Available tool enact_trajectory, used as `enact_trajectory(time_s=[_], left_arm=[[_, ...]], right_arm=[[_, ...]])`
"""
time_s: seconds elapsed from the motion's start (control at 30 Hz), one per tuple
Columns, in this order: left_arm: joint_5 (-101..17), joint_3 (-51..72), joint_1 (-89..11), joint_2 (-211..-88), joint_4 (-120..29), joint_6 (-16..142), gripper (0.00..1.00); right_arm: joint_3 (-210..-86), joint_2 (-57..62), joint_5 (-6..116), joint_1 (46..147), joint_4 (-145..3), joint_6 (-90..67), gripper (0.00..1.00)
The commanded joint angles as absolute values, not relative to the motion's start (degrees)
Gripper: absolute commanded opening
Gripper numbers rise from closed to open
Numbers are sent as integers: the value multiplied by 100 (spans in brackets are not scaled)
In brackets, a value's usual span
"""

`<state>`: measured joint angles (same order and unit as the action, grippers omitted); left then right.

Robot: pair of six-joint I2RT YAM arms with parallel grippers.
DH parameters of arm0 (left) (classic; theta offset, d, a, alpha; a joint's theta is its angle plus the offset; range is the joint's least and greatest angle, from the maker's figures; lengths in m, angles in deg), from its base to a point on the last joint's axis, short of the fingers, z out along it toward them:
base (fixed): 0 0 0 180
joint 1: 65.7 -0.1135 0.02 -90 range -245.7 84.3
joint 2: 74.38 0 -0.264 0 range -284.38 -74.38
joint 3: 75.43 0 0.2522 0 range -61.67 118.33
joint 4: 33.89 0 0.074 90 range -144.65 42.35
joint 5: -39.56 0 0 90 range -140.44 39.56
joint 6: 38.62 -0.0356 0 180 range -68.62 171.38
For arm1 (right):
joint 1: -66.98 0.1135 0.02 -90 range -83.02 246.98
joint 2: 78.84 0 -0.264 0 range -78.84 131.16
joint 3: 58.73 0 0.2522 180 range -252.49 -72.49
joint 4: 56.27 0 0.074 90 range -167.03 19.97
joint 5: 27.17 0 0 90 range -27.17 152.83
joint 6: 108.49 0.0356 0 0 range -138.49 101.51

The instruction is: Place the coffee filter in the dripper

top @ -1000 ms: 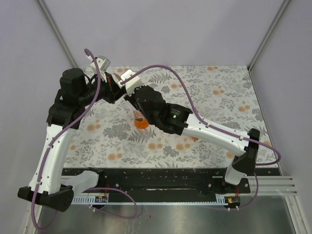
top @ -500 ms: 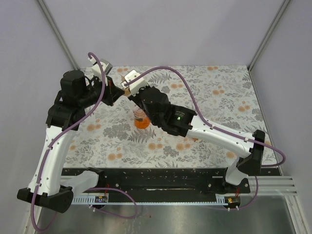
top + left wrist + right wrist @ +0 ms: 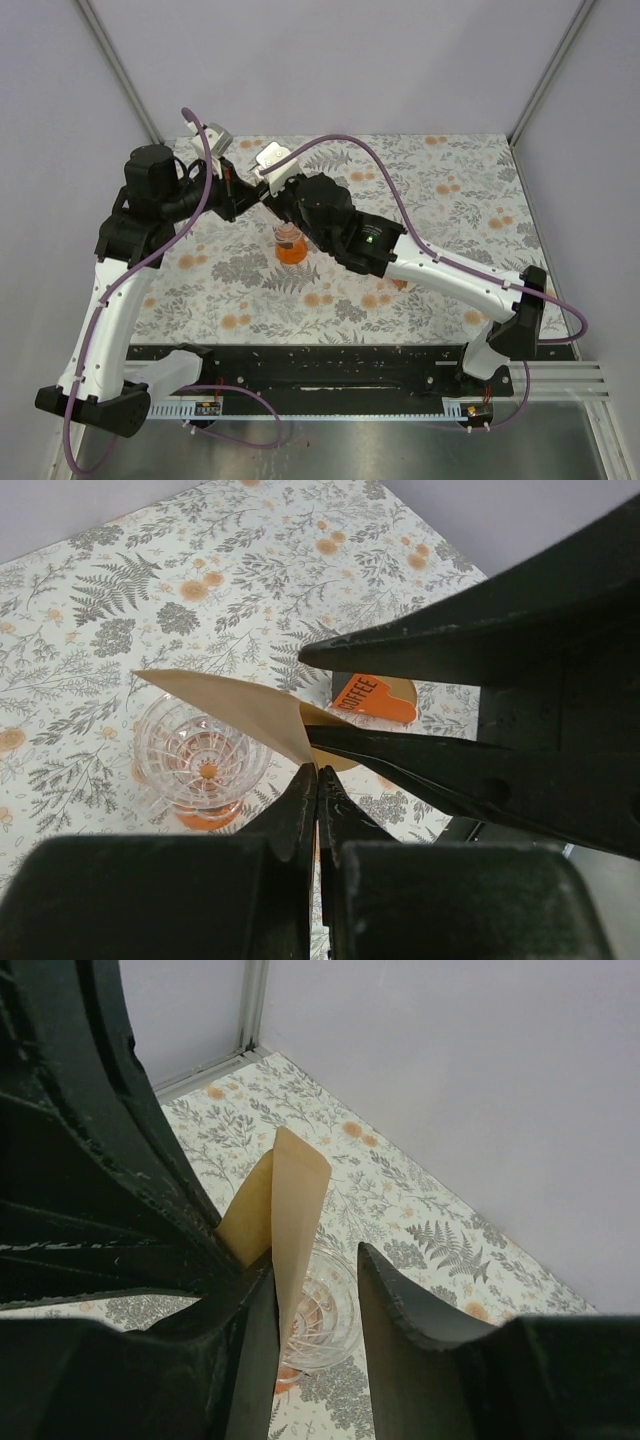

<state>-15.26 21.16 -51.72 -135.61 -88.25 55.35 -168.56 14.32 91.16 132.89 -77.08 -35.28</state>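
Worktop (image 3: 450, 200): flat, covered in a pale cloth printed with grey ferns and orange flowers.

Dripper (image 3: 289, 247): clear ribbed funnel on an orange base, standing upright left of the worktop's centre, about midway between the near and far edges. Its bowl holds nothing that can be seen.

Coffee filter (image 3: 235, 705): one thin light-brown paper, folded flat. It is held in the air between the two arms, towards the far left corner of the worktop from the dripper. In the left wrist view its free tip reaches over the dripper's rim. In the right wrist view (image 3: 290, 1210) it stands nearly on edge in front of the dripper. It is not seated in the funnel.

Left tool (image 3: 317, 777): fingers pressed together, pinching the pointed corner of the coffee filter.

Right tool (image 3: 312, 1260): fingers spread apart with a clear gap between them. The filter's lower edge lies by the inner face of one finger; whether it touches cannot be told. The other finger stands off from the paper.

Holder (image 3: 372, 695): beige piece with an orange tag reading COFFEE, standing on the worktop to the right of the dripper and slightly nearer, seen between the right tool's fingers from the left wrist. It is mostly hidden.

Arms: both reach in over the far left part of the worktop, the tools meeting tip to tip.
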Motion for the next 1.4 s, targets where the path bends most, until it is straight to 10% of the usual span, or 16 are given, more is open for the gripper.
enact_trajectory(time_s=[0.0, 0.17, 0.47, 0.93, 1.37], left_arm=[[-1256, 2165, -5155, -13467, -8562, 5657, 0], [-1255, 2279, -5155, -13476, -8571, 5639, 0], [-2142, 2227, -5155, -13503, -8712, 5332, 1], [-1230, 1998, -5155, -13634, -7807, 6104, 60], [-2063, 1875, -5163, -13766, -7411, 6527, 57]], right_arm=[[-16821, 1353, 8753, 13123, -7399, -3177, 44], [-16636, 1406, 8682, 12965, -7390, -2825, 41], [-16627, 1300, 9261, 12912, -7346, -2728, 0], [-17049, 1625, 10009, 12991, -7539, -2385, 0], [-17260, 1810, 9825, 12991, -7575, -2192, 0]])
